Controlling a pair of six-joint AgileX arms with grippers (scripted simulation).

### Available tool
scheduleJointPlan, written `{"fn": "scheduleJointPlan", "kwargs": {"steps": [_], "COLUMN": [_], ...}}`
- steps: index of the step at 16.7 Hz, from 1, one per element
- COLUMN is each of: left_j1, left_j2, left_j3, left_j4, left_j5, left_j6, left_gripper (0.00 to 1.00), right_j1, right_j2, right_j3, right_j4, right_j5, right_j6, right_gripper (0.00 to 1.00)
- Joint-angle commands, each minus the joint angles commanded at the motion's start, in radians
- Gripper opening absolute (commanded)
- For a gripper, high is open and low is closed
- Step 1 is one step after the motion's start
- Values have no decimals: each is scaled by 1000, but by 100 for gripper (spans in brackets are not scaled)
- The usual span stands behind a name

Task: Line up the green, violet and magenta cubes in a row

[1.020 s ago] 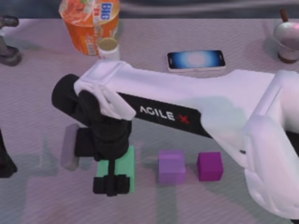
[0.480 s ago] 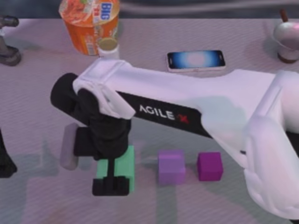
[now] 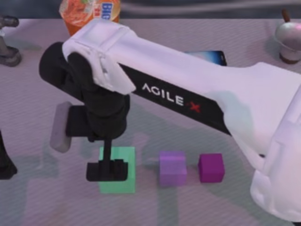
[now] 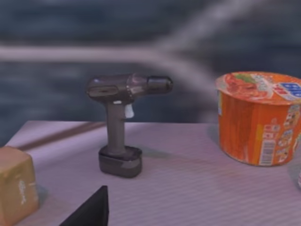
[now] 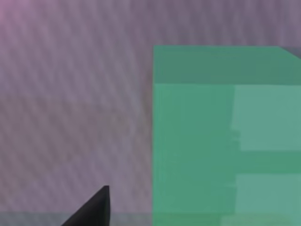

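Three cubes stand in a row near the table's front: the mint green cube on the left, the violet cube in the middle, the magenta cube on the right. My right gripper hangs open above the green cube's left half and holds nothing. In the right wrist view the green cube rests on the table below, beside one dark fingertip. Only a dark part of my left arm shows, parked at the left edge; one of its fingertips is seen over bare table.
An orange noodle cup stands at the back left, half hidden by my right arm. A dark power drill is at the far left, with a tan block near it. A phone and a grey rounded object are at the back right.
My right arm has risen, lifting the gripper off the green cube, which stays on the table. The arm now hides more of the noodle cup and phone.
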Motion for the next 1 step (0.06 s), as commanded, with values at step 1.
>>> {"fn": "scheduleJointPlan", "kwargs": {"steps": [1], "left_j1": [0], "left_j2": [0], "left_j3": [0], "left_j4": [0], "left_j5": [0], "left_j6": [0], "left_gripper": [100], "right_j1": [0], "right_j2": [-1], "right_j3": [2], "right_j4": [-2], "right_j5": [0], "right_j6": [0], "right_gripper": [100]}}
